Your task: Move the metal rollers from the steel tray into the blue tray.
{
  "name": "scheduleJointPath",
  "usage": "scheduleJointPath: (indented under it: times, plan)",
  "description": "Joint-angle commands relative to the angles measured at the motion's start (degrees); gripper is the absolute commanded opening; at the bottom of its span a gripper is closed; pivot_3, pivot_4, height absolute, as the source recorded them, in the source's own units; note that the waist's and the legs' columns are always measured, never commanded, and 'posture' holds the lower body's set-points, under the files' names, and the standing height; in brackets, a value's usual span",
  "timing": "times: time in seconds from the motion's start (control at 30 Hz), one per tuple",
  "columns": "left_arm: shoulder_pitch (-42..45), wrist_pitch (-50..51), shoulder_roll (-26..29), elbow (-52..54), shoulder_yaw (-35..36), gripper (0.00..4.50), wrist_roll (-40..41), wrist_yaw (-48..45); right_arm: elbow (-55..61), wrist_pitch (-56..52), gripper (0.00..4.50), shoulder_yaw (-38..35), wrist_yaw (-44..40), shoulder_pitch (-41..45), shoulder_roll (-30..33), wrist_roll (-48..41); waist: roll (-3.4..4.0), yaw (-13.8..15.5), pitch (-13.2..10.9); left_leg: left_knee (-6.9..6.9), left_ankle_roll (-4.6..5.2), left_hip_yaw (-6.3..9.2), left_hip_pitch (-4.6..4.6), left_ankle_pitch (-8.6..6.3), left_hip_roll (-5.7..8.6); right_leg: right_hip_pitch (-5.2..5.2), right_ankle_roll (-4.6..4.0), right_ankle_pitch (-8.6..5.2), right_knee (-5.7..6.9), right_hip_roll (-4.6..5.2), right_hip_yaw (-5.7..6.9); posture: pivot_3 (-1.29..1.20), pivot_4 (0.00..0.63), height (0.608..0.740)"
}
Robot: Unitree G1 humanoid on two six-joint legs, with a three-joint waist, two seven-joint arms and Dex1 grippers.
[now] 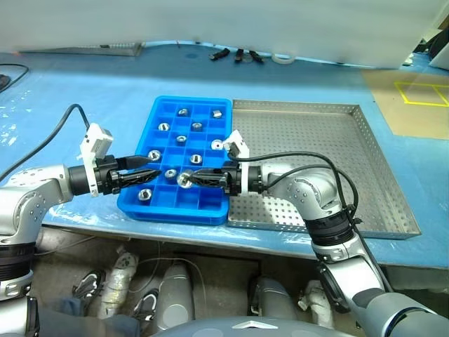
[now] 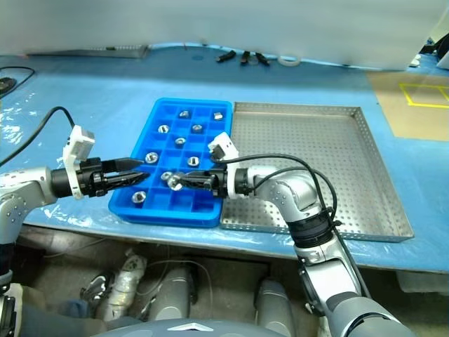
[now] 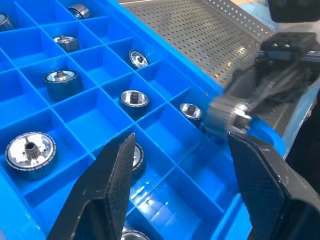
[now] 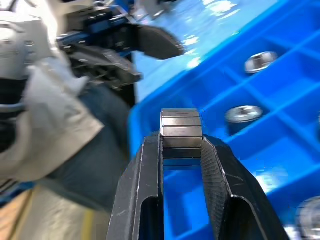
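Right gripper point(image 1: 188, 179): closed on one metal roller point(image 4: 181, 128), pinched between the two black fingertips and carried level above the near rows of the blue tray point(image 1: 139, 204). The fingers point toward the robot's left.

Left gripper point(image 1: 144, 166): jaws apart, nothing between them. It reaches in from the left side over the near left part of the blue tray, its tips facing the right gripper and near it, not touching. In the left wrist view its two fingers point(image 3: 112, 186) frame the compartments below.

Blue tray: rectangular, divided into a grid of small square compartments, lying on a blue-covered table point(image 1: 70, 77). About nine or ten further rollers point(image 1: 163, 127) sit singly in scattered compartments, from the far rows to the near edge; many compartments are vacant.

Steel tray point(image 1: 354, 111): grey perforated sheet metal with low rims, immediately right of the blue tray, their long sides just beside each other. The right forearm crosses its near left corner.

Surroundings: a few small dark items and a white ring point(image 1: 283, 58) at the table's far edge; yellow tape markings point(image 1: 421, 93) on a brown surface at far right.
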State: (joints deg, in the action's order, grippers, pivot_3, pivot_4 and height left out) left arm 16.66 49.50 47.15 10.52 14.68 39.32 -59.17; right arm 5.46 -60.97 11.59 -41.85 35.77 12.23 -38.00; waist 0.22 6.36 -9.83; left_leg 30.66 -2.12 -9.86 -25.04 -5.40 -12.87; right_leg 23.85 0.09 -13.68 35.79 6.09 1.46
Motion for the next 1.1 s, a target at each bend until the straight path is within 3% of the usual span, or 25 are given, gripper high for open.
scheduleJointPath:
  times: [0.03, 0.43, 0.47, 0.57, 0.9, 1.1]
  plan:
    - [-0.6, 0.4, 1.3, 2.5, 2.1, 3.06, 1.7, 0.7, 1.9, -2.8, 0.67, -1.5, -0.2, -0.8, -1.4, -3.6, 0.0, 0.1, 0.0, 0.0, -0.05, 0.01, 0.01, 0.03, 0.0, 0.0, 0.0, 0.0, 0.04, 0.01, 0.0, 0.11, 0.15, 0.74]
    - [-0.5, 1.2, 1.4, 3.6, 1.6, 3.06, 3.4, 2.8, -0.5, 0.5, 0.67, 2.4, 2.0, -2.3, -1.9, 2.4, -0.22, 0.9, 0.2, 0.0, -0.22, 0.04, 0.07, 0.13, 0.0, 0.03, 0.0, 0.01, 0.22, 0.01, -0.01, 0.13, 0.15, 0.74]
    - [-0.3, 1.3, 1.2, 3.8, 1.4, 3.06, 3.5, 3.1, -0.8, 0.9, 1.4, 2.5, 2.2, -2.3, -1.8, 2.9, -0.22, 0.9, 0.2, 0.0, -0.22, 0.04, 0.08, 0.14, 0.0, 0.02, 0.0, 0.01, 0.22, 0.01, -0.01, 0.12, 0.15, 0.74]
    - [0.4, 1.5, 1.0, 3.9, 1.1, 3.06, 3.8, 3.5, -1.4, 0.4, 2.33, 1.8, 2.8, -2.1, -2.1, 3.3, -0.22, 1.0, 0.2, 0.0, -0.24, 0.05, 0.07, 0.15, 0.0, 0.02, 0.0, 0.01, 0.24, 0.02, -0.01, 0.12, 0.15, 0.74]
    - [5.9, -0.6, -2.2, 0.2, -0.9, 3.06, 2.7, 6.3, 1.0, 3.6, 2.33, -1.5, 5.6, 1.8, 0.4, 5.8, -0.24, 1.1, 0.2, 0.11, -0.39, 0.07, 0.1, 0.24, 0.04, 0.08, 0.0, 0.0, 0.6, 0.07, -0.04, 0.11, 0.15, 0.74]
    - [12.6, -5.5, -9.0, -5.3, -3.0, 3.06, -0.4, 11.1, 1.2, 11.5, 2.33, -11.2, 10.9, 5.1, 2.7, 8.0, -0.25, 1.6, 0.2, 0.14, -0.65, 0.09, 0.09, 0.41, 0.04, 0.17, -0.01, 0.0, 0.89, 0.08, -0.08, 0.13, 0.15, 0.74]
